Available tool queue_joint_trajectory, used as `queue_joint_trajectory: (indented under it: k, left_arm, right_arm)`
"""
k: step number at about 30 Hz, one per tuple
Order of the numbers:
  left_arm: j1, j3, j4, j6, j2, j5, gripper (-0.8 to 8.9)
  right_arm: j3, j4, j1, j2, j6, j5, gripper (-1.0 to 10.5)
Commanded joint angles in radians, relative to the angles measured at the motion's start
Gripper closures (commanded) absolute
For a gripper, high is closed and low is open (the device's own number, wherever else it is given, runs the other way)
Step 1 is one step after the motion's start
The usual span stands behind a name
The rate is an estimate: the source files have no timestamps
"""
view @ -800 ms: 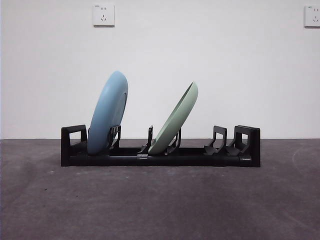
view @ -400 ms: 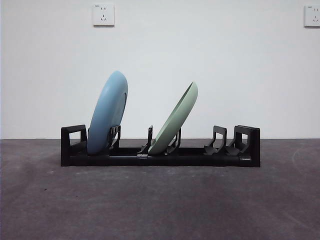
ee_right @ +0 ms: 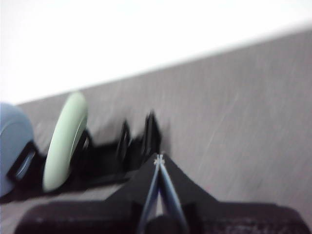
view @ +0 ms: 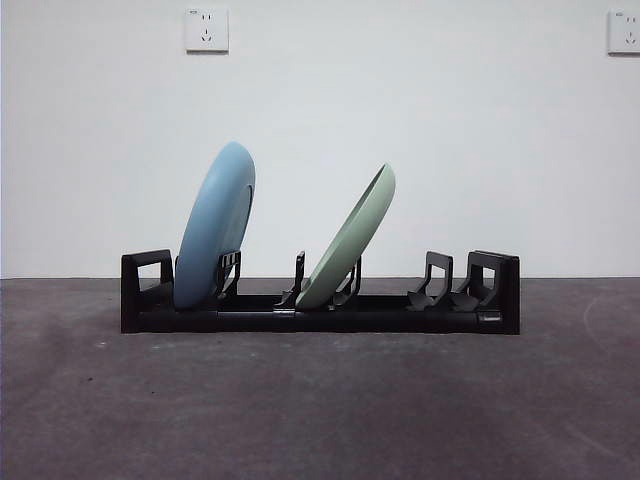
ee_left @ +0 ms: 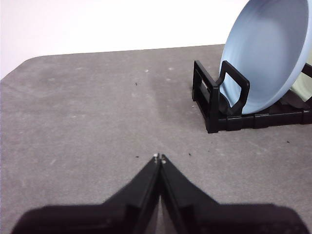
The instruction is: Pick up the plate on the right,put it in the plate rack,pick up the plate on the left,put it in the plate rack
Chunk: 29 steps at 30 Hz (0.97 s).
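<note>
A long low black plastic plate rack [view: 320, 296] with blocky ends and upright slotted dividers sits mid-frame on the rough, speckled grey table [view: 320, 410]. A smooth, matte pale blue round plate [view: 216, 228] stands nearly upright in its left slots; a smooth sage green round plate [view: 349, 240] leans rightward at centre. The left gripper [ee_left: 159, 157], its jaws pressed together on nothing, hangs over bare table, with the rack's end and the blue plate at the upper right of its view. The right gripper [ee_right: 159, 159], likewise clenched and empty, appears in a blurred view with the rack left of it.
</note>
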<state>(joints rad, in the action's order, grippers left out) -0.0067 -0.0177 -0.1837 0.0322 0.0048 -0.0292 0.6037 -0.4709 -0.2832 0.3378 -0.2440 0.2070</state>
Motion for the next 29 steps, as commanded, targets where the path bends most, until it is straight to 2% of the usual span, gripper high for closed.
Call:
queue_joint_trajectory:
  k: [1,7,12,20,29]
  left_arm:
    - [0.002,0.014,-0.002,-0.010,-0.001,0.002,8.17]
    - [0.002,0.014,-0.002,-0.010,-0.001,0.002,8.17]
    - [0.002,0.014,0.000,-0.010,-0.001,0.002,8.17]
    - [0.002,0.014,0.000,-0.010,-0.001,0.002,8.17]
    - [0.002,0.014,0.000,-0.010,-0.001,0.002,8.17]
  right_arm:
    - [-0.082,0.033,0.042,-0.071,0.197,-0.013,9.5]
    - [-0.264,0.103,0.159,-0.203,0.249,-0.159,9.5]
    - [-0.409,0.226,0.209,-0.270,0.253,-0.206,9.5]
    - [-0.550,0.261,0.210,-0.337,0.234,-0.209,9.5]
    - [-0.587,0.266,0.210,-0.337,0.211,-0.209,9.5]
